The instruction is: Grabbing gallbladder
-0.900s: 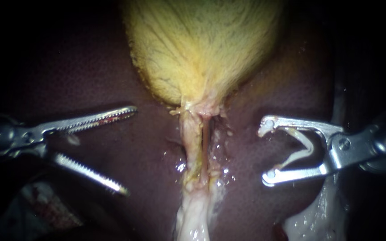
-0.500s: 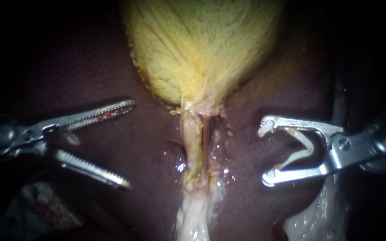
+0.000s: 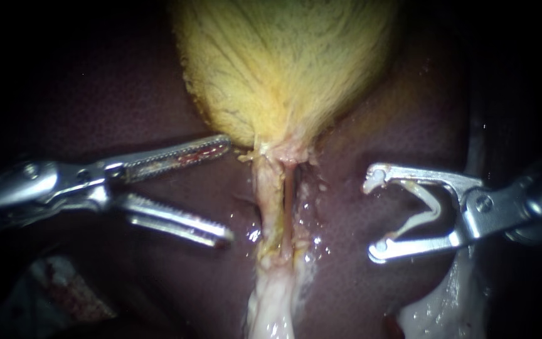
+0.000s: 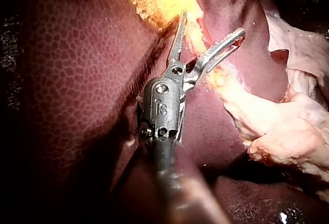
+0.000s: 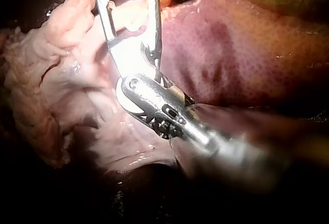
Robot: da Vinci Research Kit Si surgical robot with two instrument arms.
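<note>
L instrument (image 3: 229, 191) moved in toward 1 gallbladder (image 3: 283, 69), jaws wide, empty; R instrument (image 3: 372, 215) jaws hold 1 clip (image 3: 433, 210).

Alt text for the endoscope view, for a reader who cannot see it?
My left instrument, toothed jaws open and empty, points toward the narrow lower end of the yellow gallbladder on the dark liver. My right instrument sits to the right of the pale tubes, its jaws holding a white clip.
</note>
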